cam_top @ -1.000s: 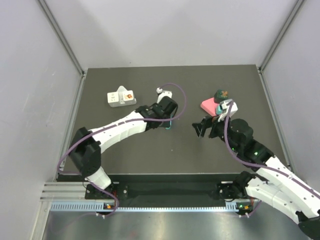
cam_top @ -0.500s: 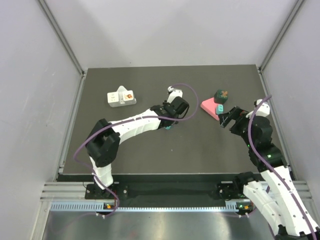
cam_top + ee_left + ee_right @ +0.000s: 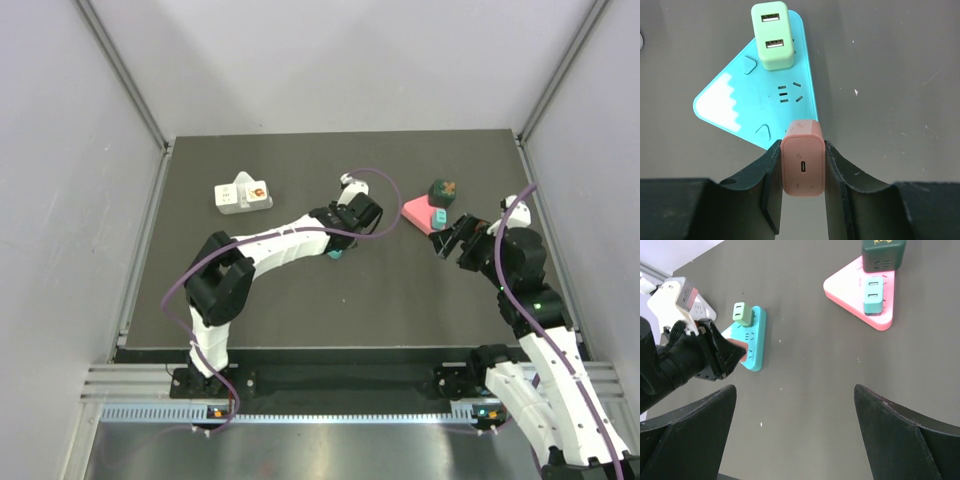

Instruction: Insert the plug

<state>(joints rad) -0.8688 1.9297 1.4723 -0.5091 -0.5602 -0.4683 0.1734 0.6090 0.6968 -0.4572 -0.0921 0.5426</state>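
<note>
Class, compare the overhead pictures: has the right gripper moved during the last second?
Yes. The right gripper has swung rightward, from near-left of the pink power strip to its near-right corner.

No word, brand or number is readable in any view; signs only.

Through my left wrist camera, the blue power strip (image 3: pixel 740 102) carries two triangular buttons, each with a small pale icon. The far button (image 3: pixel 747 65) sits beside the green charger (image 3: pixel 772 35). The near button (image 3: pixel 762 132) sits just left of the pink charger (image 3: pixel 802 165). Both icons are too faint to identify. Faint grey lettering beside the socket holes (image 3: pixel 787 93) is illegible.

Through my right wrist camera, the dark green cube (image 3: pixel 883 255) bears gold print, cut by the frame edge and unreadable.

In the top view, the white power strip (image 3: pixel 236 197) shows a round orange-red mark.
</note>
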